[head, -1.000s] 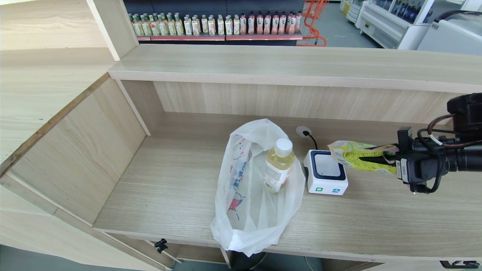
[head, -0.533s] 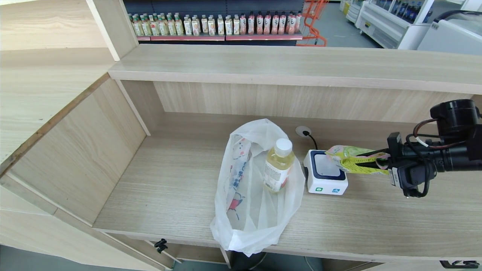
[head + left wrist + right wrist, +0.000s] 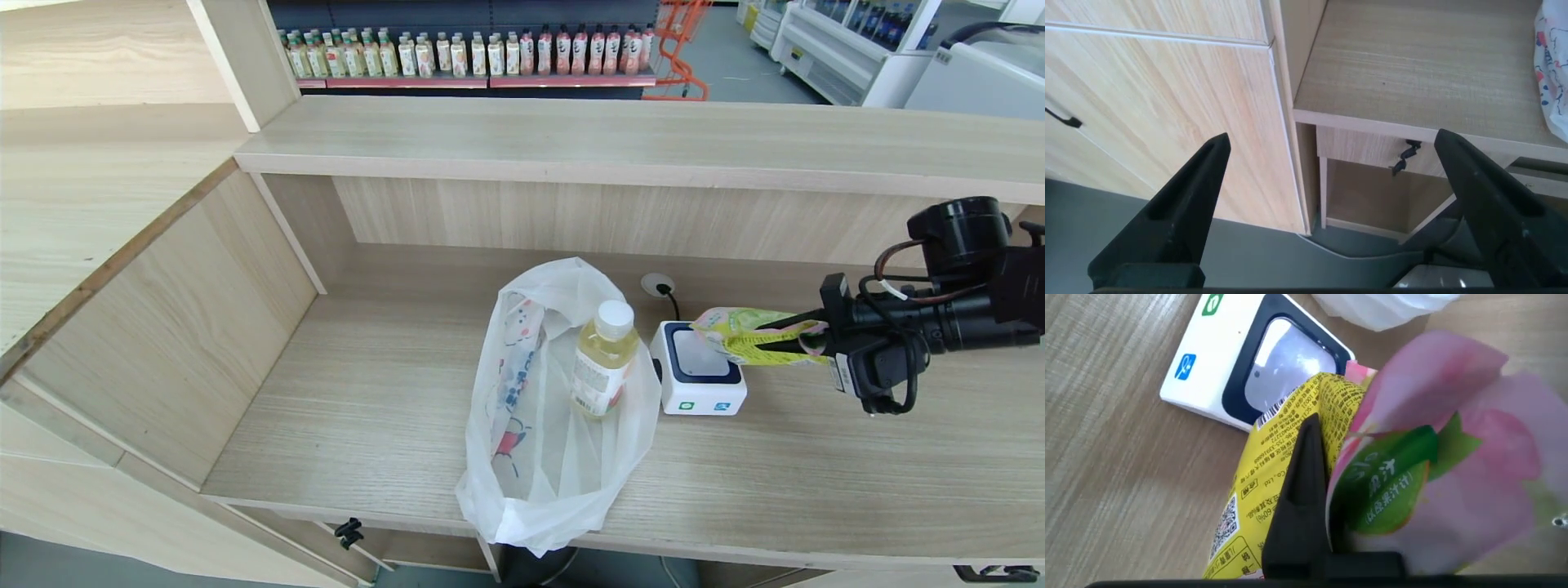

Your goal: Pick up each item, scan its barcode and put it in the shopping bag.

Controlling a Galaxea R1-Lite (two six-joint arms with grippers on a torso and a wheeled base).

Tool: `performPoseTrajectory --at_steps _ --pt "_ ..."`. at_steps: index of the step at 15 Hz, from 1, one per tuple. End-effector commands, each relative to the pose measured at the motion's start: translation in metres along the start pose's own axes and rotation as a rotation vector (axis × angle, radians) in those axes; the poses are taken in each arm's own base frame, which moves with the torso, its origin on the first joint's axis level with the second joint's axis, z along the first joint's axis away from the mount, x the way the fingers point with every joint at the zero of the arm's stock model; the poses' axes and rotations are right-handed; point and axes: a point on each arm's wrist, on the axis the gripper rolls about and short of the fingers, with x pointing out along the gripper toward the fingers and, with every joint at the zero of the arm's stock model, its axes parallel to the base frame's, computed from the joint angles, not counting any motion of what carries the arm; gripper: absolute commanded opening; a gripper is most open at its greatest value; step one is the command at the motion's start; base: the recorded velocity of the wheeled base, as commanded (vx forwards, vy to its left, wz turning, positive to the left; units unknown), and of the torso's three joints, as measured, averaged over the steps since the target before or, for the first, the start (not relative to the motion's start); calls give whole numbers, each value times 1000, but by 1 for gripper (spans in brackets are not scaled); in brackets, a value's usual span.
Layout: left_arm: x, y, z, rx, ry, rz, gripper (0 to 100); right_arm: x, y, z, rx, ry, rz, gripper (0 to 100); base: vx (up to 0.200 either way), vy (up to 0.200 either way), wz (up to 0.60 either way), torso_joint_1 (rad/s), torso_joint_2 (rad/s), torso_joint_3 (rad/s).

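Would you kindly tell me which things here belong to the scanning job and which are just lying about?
Job: snack pouch, shut in the right gripper over the barcode scanner; shopping bag; drink bottle inside it.
Lying about: shelved bottles behind the counter; orange cart; cable port.

Right of frame in the head view, the robot's right arm (image 3: 971, 327) is black throughout: a drum-shaped joint housing (image 3: 959, 231) above a barrel forearm, with black, reddish-brown and white cables (image 3: 898, 294) looped at the wrist. A white label strip (image 3: 839, 374) marks the wrist block behind the right pincer (image 3: 763, 338) and its thin, pointed fingers. In the left wrist view, the left pincer (image 3: 1333, 137) shows two broad matte-black wedge fingers (image 3: 1176, 220), lower left and lower right.
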Motion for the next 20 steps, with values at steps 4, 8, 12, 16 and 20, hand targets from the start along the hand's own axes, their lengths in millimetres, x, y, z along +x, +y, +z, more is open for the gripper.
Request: performPoseTrajectory --at_steps 4,8,12,16,20 --pt "0 0 0 0 0 1 100 0 -8 2 -22 -2 -12 0 0 0 0 0 0 0" --pt "0 0 0 0 0 1 100 10 -6 7 -37 -27 7 0 0 0 0 0 0 0" --pt "0 0 0 0 0 1 100 21 -7 13 -46 -62 15 0 0 0 0 0 0 0" --pt "0 0 0 0 0 1 100 15 -13 15 -49 -60 15 0 0 0 0 0 0 0" --pt "0 0 0 0 0 1 100 9 -30 12 -94 -36 -26 0 0 0 0 0 0 0"
